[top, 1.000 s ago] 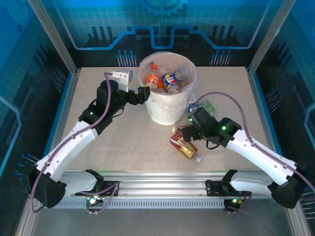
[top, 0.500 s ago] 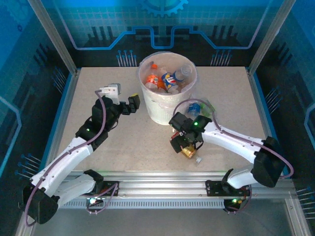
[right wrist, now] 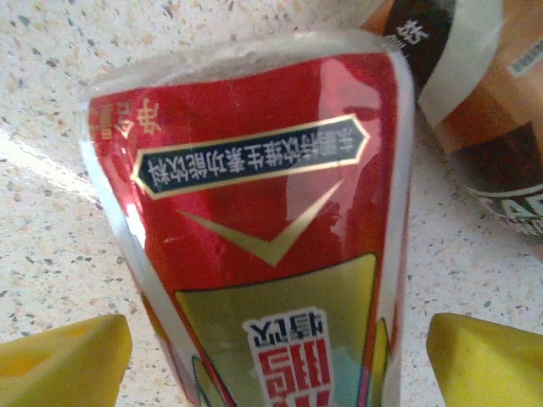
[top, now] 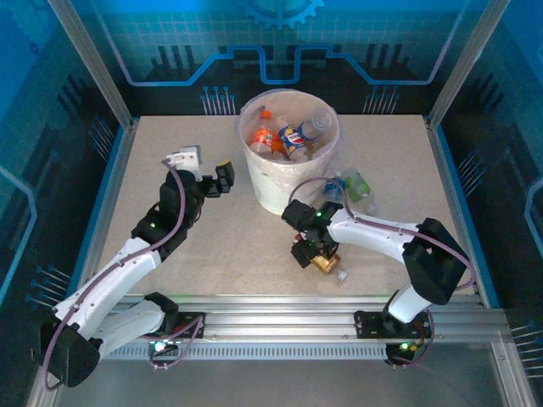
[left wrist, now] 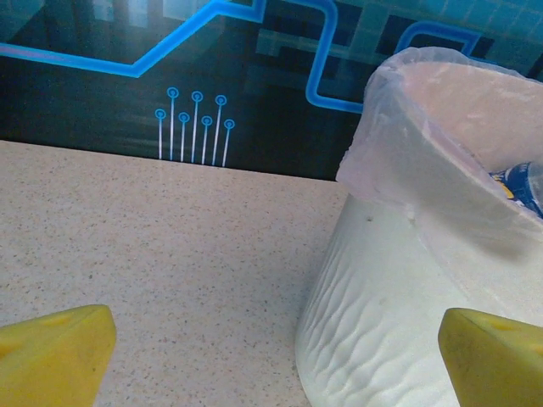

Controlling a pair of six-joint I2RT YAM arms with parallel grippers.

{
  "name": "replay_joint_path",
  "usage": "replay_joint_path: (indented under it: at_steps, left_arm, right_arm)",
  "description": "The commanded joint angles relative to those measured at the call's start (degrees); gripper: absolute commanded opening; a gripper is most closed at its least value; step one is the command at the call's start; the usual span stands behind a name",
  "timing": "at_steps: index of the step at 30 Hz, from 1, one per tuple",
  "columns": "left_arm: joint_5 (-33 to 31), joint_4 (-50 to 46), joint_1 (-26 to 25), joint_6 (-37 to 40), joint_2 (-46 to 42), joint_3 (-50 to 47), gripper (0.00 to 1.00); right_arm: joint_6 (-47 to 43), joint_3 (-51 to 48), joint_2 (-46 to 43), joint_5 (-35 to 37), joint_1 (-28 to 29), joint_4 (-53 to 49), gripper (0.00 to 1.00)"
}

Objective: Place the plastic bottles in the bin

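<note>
The right gripper [right wrist: 271, 360] stands open astride a crushed red-labelled bottle [right wrist: 263, 212] lying on the table [right wrist: 51, 127], 1 yellow finger on each side, neither visibly pressing it; a brown-labelled bottle [right wrist: 484, 119] lies just beside; the left gripper [top: 222, 178] gapes wide and empty near the bin [top: 280, 191], which holds several bottles [top: 288, 136]; 2 more bottles [top: 360, 188] lie at its right.

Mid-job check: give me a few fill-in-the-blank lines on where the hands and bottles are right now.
The bottle between the fingers of the right hand has a ___ label.
That bottle lies on the ___, not in the bin.
The left hand is open and holds ___.
Missing words: red; table; nothing.
</note>
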Motion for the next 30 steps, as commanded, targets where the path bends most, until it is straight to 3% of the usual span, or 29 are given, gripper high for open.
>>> replay_joint_path:
  at_steps: [1, 19, 30]
  left_arm:
    - [-3.06, -0.66, 0.42, -1.12, 0.68, -0.17, 0.99]
    - [-5.53, -4.70, 1.85, -1.11, 3.10, 1.73, 0.99]
    - [-5.53, -5.47, 2.62, -1.38, 3.18, 1.68, 0.99]
  right_arm:
    - [-0.78, -0.28, 2.30, -0.60, 0.71, 0.72, 0.88]
    - [-3.86, 5.75, 12.21, 3.05, 6.58, -1.27, 0.81]
    - [-5.26, 10.08, 10.33, 3.30, 7.76, -2.54, 0.56]
